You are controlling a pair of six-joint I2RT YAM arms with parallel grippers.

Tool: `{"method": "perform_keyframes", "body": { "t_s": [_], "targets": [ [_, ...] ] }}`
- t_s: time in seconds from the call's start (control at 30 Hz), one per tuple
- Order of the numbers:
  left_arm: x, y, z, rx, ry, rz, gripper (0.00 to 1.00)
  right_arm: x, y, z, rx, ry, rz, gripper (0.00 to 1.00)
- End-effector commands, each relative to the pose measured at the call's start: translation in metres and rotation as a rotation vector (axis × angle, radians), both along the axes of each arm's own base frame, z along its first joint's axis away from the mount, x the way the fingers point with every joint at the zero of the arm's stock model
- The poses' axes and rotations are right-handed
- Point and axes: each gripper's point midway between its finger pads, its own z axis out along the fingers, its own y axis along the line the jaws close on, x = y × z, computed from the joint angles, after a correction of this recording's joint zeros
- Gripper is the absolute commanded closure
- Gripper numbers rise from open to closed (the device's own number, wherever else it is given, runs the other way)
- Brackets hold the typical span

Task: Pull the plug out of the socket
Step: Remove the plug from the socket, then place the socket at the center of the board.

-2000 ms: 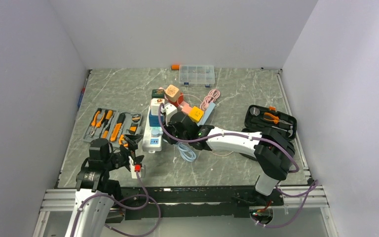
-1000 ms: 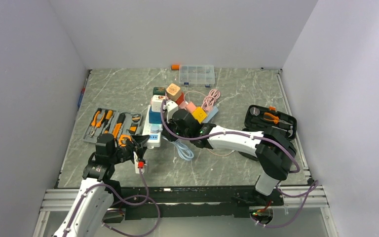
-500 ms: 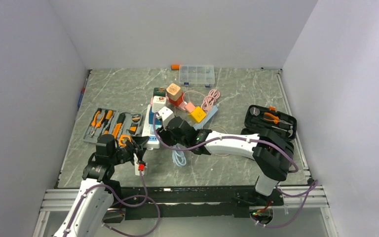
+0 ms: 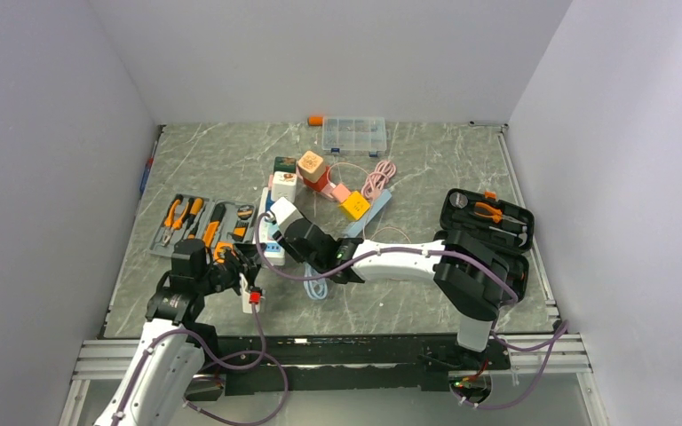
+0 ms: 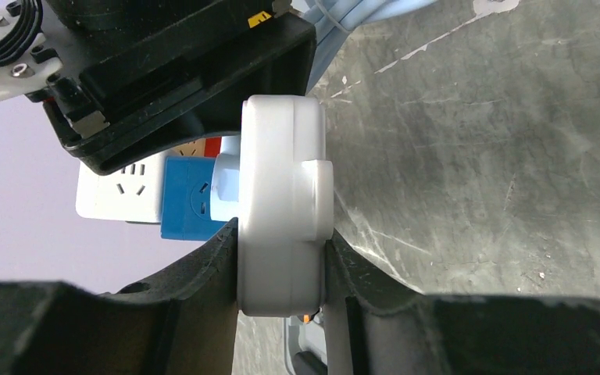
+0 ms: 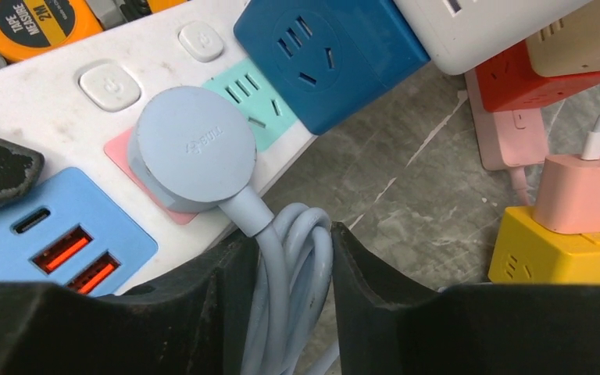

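Observation:
The socket (image 6: 156, 66) is a long white strip with pastel faces, mostly hidden under my right arm in the top view, where its near end (image 4: 272, 252) shows. My left gripper (image 5: 281, 269) is shut on that rounded white end (image 5: 281, 195). The plug (image 6: 191, 148) is round and pale blue and sits in the pink face. Its coiled pale blue cord (image 6: 291, 266) fills the gap of my right gripper (image 6: 289, 312), and both fingers are closing on it just below the plug. In the top view the right gripper (image 4: 300, 247) hovers over the strip.
A dark blue adapter cube (image 6: 328, 51) and a white one are plugged in further along the strip. Red, pink and yellow cubes (image 6: 562, 250) lie beside it. A tool tray (image 4: 204, 226) is at the left, a clear organizer box (image 4: 353, 135) at the back and a black tool case (image 4: 487, 216) at the right.
My left gripper came up to the strip's near end and has held it since. My right gripper turned and opened a little, and is now closing on the cord by the plug.

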Motion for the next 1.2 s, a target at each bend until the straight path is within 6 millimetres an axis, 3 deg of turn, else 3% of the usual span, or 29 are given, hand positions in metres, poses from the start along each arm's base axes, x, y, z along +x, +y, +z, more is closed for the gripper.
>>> {"method": "perform_keyframes", "body": {
  "t_s": [0.0, 0.27, 0.53, 0.83, 1.17],
  "targets": [
    [-0.01, -0.013, 0.022, -0.044, -0.004, -0.077, 0.81, 0.006, 0.031, 0.042, 0.137, -0.088, 0.004, 0.62],
    [-0.042, -0.002, -0.014, 0.15, 0.139, -0.161, 0.86, 0.017, 0.018, 0.078, 0.226, -0.169, -0.087, 0.81],
    [-0.05, 0.002, -0.032, 0.212, 0.096, -0.192, 0.92, 0.024, 0.007, 0.084, 0.251, -0.198, -0.156, 0.99],
    [-0.056, 0.008, -0.054, 0.227, 0.126, -0.163, 0.93, 0.04, -0.028, 0.079, 0.315, -0.136, -0.261, 1.0],
    [-0.055, 0.009, -0.07, 0.201, 0.127, -0.122, 0.95, 0.034, -0.029, 0.057, 0.349, -0.031, -0.245, 1.0]
  ]
}}
